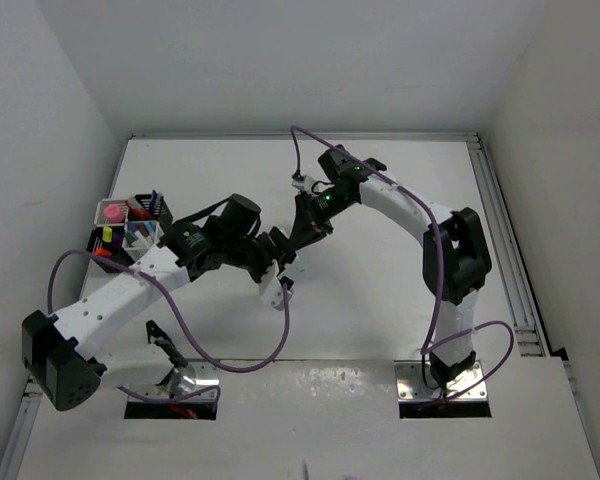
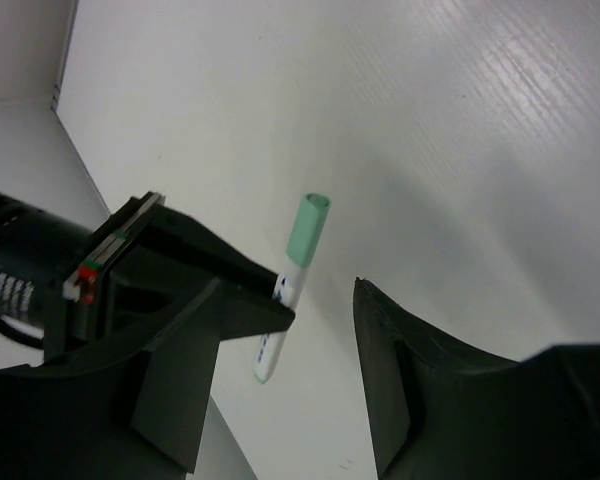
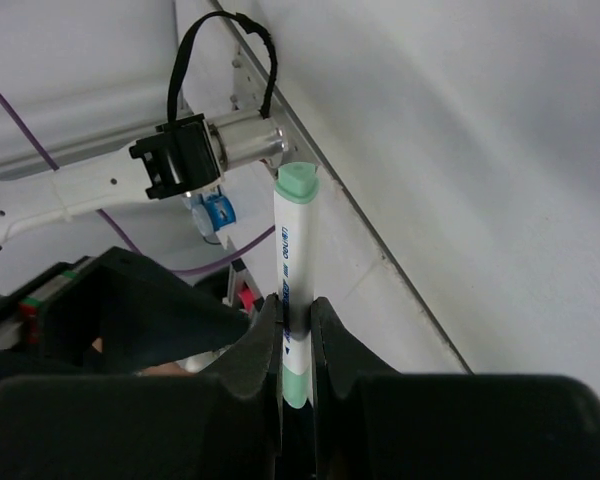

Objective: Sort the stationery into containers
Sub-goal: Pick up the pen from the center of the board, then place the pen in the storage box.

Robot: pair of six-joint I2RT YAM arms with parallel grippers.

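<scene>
Fingers [image 3: 332, 345] of the right gripper [image 3: 295, 305] are pressed tight on a white-barrelled marker [image 3: 292, 250]. They grip it low on the barrel, so most of its length and the green cap stand free toward twelve o'clock in the right wrist view. That grip looks chosen to leave bare barrel for another hand to take.

Fingers [image 2: 410, 390] of the left gripper [image 2: 315, 300] stand partly apart and have hold of nothing. In the left wrist view the marker lies across their gap, nearer the nine o'clock side. I read this as a handover in mid-air above the table [image 1: 360, 320]: the containers [image 1: 95, 243] sit at about nine o'clock from the meeting point, on the left arm's side.

By count: one marker in the air and two grippers on it or around it. The mesh holders appear to number four, packed in a square, two white holders [image 1: 100, 205] and the rest black. They already hold coloured pieces too small to count. I can find no other loose stationery in the top view.
</scene>
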